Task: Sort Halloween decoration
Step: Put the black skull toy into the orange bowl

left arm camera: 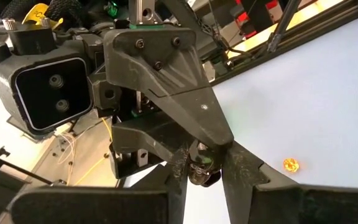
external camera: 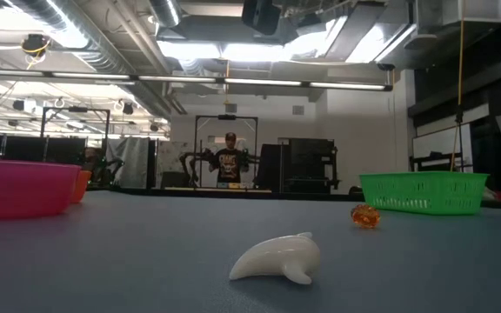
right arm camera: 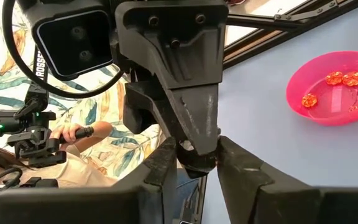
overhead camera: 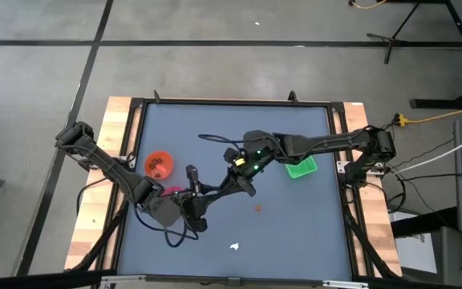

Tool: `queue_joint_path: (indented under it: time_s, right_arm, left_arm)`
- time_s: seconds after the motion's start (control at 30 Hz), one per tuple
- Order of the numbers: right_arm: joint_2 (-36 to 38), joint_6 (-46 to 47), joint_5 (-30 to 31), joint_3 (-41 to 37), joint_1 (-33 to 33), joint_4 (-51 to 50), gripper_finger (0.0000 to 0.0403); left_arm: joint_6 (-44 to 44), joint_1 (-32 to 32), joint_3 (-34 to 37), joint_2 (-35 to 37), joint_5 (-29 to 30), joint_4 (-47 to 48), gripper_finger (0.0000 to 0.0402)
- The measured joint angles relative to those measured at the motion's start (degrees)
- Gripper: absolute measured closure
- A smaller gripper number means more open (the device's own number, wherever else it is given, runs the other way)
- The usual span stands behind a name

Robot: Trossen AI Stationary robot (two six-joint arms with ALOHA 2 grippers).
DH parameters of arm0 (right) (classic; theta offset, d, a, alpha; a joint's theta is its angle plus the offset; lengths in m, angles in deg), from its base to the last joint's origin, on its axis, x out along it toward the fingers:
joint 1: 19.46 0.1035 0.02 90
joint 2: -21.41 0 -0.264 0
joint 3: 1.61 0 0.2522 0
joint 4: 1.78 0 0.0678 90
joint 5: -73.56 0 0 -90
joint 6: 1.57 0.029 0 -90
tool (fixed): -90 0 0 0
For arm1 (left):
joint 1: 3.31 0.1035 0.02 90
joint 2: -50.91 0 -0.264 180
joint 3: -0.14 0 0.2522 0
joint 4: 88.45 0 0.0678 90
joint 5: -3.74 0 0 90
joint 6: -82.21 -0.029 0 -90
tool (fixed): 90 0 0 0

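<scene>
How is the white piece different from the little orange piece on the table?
The white piece is pale and solid-looking; the orange piece is see-through and glossy. The white piece is long and curved, tapering to a point, while the orange piece is roundish. The white piece looks clearly bigger, even from above. The white piece lies near the table's front edge; the orange piece lies farther in, nearer the green tray. Both rest loose on the blue table, touched by no gripper.
</scene>
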Motion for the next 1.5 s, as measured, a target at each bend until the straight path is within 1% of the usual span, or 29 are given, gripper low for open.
queue_joint_path:
  time_s: [0.1, 0.33, 0.43, 0.63, 0.8, 0.93, 1.07, 1.17, 1.27, 1.4, 1.5]
  right_arm:
    - [0.0, 0.0, 0.1, 0.0, 0.0, 0.0, 0.0289]
    - [0.0, -0.1, 0.1, 0.0, 0.0, -0.5, 0.0213]
    - [0.0, -0.1, -2.1, 0.0, -0.4, -0.5, 0.0195]
    - [0.0, -0.1, -7.6, 0.0, -1.5, -0.6, 0.0192]
    - [0.0, -1.0, -9.6, 0.0, -2.8, -1.2, 0.0193]
    - [0.0, -5.3, -10.9, 0.1, -3.7, -6.6, 0.0193]
    - [0.0, -11.0, -8.2, 0.1, -5.3, -14.5, 0.0193]
    - [0.0, -15.8, -3.5, 0.1, -7.0, -20.8, 0.0193]
    - [0.0, -20.2, 1.7, 0.1, -8.8, -25.5, 0.0193]
    - [0.0, -24.4, 5.4, 0.1, -10.9, -28.1, 0.0193]
    - [0.0, -24.6, 6.2, 0.1, -12.0, -27.9, 0.0193]
  left_arm:
    - [0.1, 0.0, 0.0, 0.0, 0.0, -0.1, 0.0350]
    - [0.2, 0.1, 0.0, 0.0, 0.0, -0.1, 0.0350]
    - [0.1, 0.1, 0.0, 0.0, 0.0, -0.1, 0.0350]
    - [0.1, 0.1, 0.0, 0.0, 0.2, -0.1, 0.0350]
    - [0.1, 0.0, 0.0, 0.0, 2.3, 1.9, 0.0350]
    - [0.6, 0.1, 0.0, 0.0, 3.8, 4.8, 0.0350]
    - [1.7, 0.4, 0.0, 0.0, 4.0, 6.7, 0.0350]
    - [3.3, 0.8, 0.0, 0.0, 4.1, 9.4, 0.0350]
    - [6.8, 1.9, 0.0, 0.0, 4.1, 13.8, 0.0350]
    - [14.5, 3.8, 0.0, 0.0, 3.7, 23.6, 0.0350]
    - [23.7, 5.7, 0.0, 0.0, 1.3, 33.8, 0.0350]
